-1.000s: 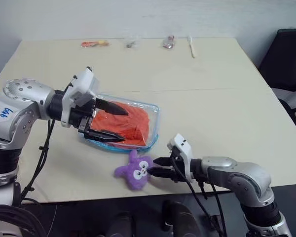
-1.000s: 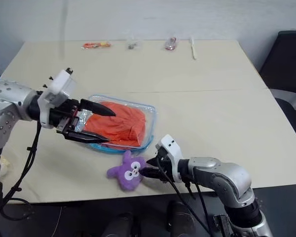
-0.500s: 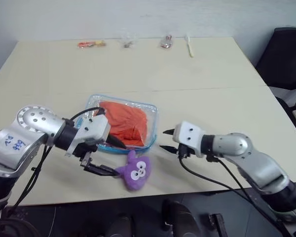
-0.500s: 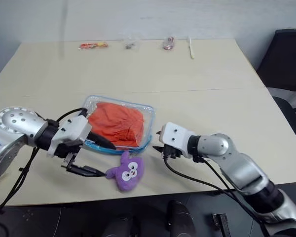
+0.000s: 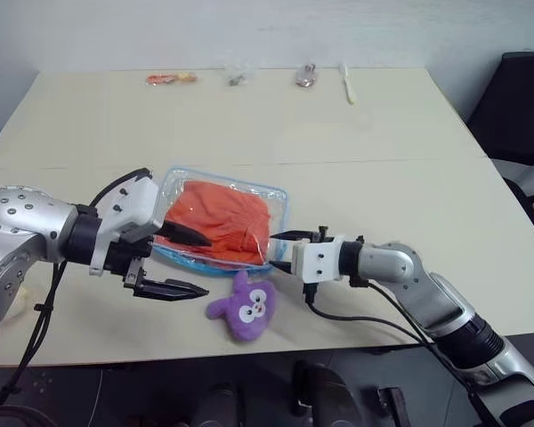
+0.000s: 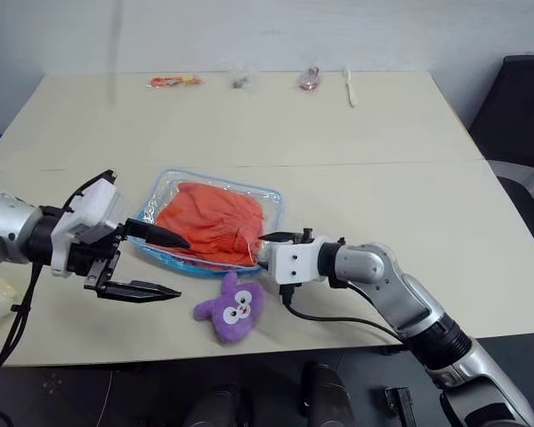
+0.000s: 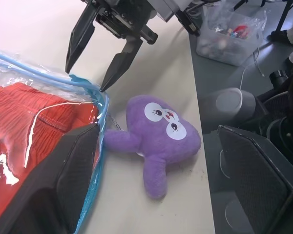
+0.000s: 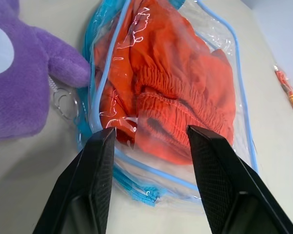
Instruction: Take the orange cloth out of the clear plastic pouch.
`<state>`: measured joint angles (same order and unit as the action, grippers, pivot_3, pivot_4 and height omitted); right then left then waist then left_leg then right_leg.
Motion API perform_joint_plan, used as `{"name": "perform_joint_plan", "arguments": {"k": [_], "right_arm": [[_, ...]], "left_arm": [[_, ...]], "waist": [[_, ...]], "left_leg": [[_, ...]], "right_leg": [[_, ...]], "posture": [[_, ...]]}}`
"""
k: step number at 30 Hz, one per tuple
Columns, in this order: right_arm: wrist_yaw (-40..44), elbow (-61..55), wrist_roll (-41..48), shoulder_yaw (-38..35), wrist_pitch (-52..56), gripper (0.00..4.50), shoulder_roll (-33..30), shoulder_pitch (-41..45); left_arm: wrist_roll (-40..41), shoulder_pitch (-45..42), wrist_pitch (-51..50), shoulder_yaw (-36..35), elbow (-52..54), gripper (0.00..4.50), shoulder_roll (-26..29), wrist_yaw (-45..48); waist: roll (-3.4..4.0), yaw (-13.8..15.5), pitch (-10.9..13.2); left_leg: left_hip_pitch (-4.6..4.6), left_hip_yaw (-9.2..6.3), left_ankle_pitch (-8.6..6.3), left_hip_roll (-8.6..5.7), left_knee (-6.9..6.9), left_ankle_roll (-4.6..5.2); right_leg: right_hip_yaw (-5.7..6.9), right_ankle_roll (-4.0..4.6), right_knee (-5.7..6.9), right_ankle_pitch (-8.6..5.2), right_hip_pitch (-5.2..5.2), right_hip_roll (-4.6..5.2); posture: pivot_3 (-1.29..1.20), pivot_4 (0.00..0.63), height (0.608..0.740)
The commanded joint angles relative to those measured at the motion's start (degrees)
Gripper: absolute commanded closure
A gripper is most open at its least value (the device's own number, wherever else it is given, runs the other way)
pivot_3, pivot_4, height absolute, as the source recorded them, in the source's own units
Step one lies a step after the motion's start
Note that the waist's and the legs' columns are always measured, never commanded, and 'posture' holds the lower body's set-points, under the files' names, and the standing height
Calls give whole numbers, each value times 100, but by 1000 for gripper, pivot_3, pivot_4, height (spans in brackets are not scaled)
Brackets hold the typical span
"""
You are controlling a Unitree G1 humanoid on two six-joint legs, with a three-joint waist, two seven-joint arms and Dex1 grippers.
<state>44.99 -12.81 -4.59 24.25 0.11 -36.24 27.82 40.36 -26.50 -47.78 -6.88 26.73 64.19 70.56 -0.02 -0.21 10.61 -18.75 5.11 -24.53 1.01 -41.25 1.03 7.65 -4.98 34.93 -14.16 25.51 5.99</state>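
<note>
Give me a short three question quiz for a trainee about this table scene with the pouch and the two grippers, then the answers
1. True or false: the orange cloth is already out of the clear plastic pouch.
2. Multiple choice: what lies on the table just in front of the pouch's near edge? A) a purple plush toy B) a green sponge C) a metal spoon
3. Fill in: the right gripper has its fingers open at the pouch's ____ end, as the robot sees it.

Key
1. False; the cloth lies inside the pouch.
2. A; the purple plush toy lies there. The left gripper is wide open beside it.
3. right
</note>
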Motion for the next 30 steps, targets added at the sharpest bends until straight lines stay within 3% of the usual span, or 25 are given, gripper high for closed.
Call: {"name": "perform_joint_plan", "arguments": {"k": [1, 20, 24, 28, 30], "right_arm": [[185, -500, 87, -344, -2, 2120, -213, -204], [35, 567, -725, 5, -473, 2120, 654, -113], [45, 588, -693, -29, -539, 3026, 776, -64], [117, 448, -667, -90, -526, 4418, 760, -98], [160, 367, -637, -133, -514, 4467, 722, -125]], "left_arm": [[52, -107, 77, -111, 69, 405, 87, -27], [3, -499, 125, 168, -104, 405, -4, 13], [-18, -537, 139, 209, -139, 405, -41, 6], [-105, -451, 292, 303, -141, 405, -33, 76], [-133, -426, 356, 350, -160, 405, -40, 89]], "waist": [[0, 5, 0], [4, -10, 2], [4, -21, 2], [4, -14, 2], [4, -13, 2]], "left_leg": [[0, 0, 0, 0, 0, 0], [2, 1, 0, 1, 1, 0], [2, 1, 0, 2, 1, 0], [2, 1, 0, 1, 1, 0], [2, 1, 0, 1, 1, 0]], "right_leg": [[0, 0, 0, 0, 0, 0], [-1, 2, 2, -1, 0, -5], [-1, 2, 2, -1, 1, -6], [-1, 2, 2, -1, 0, -5], [-2, 2, 2, -1, 0, -5]], "posture": [[0, 150, 740], [0, 150, 740], [0, 150, 740], [0, 150, 740], [0, 150, 740]]}}
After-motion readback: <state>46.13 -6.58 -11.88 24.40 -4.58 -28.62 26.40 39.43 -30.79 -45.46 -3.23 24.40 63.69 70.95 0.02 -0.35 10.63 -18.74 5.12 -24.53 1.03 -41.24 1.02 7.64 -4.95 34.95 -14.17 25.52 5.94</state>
